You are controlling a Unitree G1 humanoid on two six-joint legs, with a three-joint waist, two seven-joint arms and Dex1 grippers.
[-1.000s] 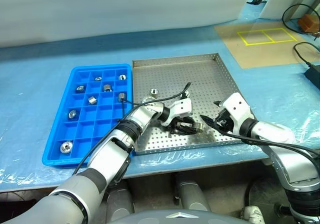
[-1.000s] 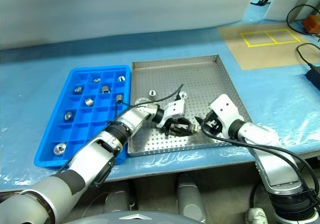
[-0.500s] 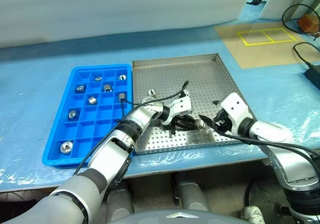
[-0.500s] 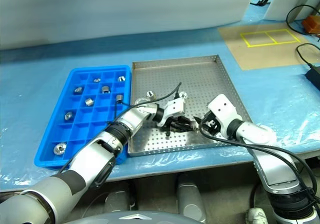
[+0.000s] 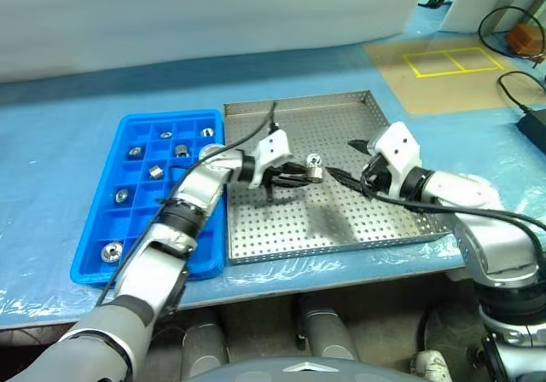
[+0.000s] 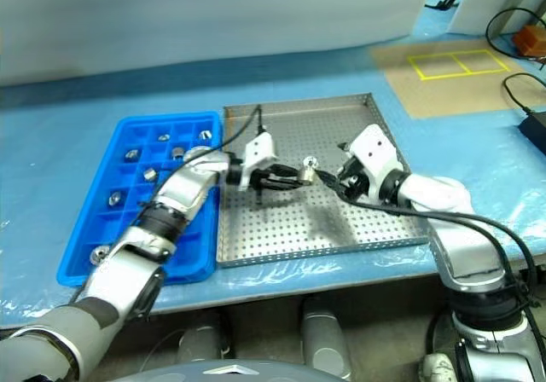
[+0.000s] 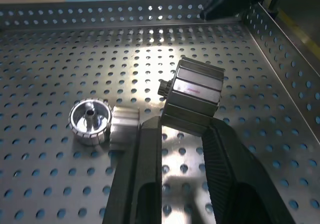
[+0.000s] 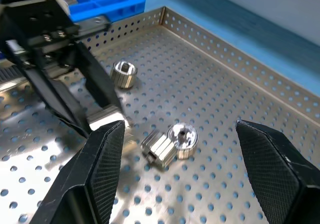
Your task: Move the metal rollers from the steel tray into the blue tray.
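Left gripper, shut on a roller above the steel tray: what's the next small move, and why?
Probably swing the left gripper sideways toward the bright blue compartmented plastic tray. It is shut on one small shiny silver metal roller, held clear of the perforated steel tray, so the pick looks done. Several blue compartments are free. The right gripper hangs open close by.

Bright blue tray [image 5: 94, 228]; silver steel tray [image 5: 358, 126] dotted with holes; shiny silver metal rollers [image 8: 170, 143]; black fingers [image 7: 145, 179].
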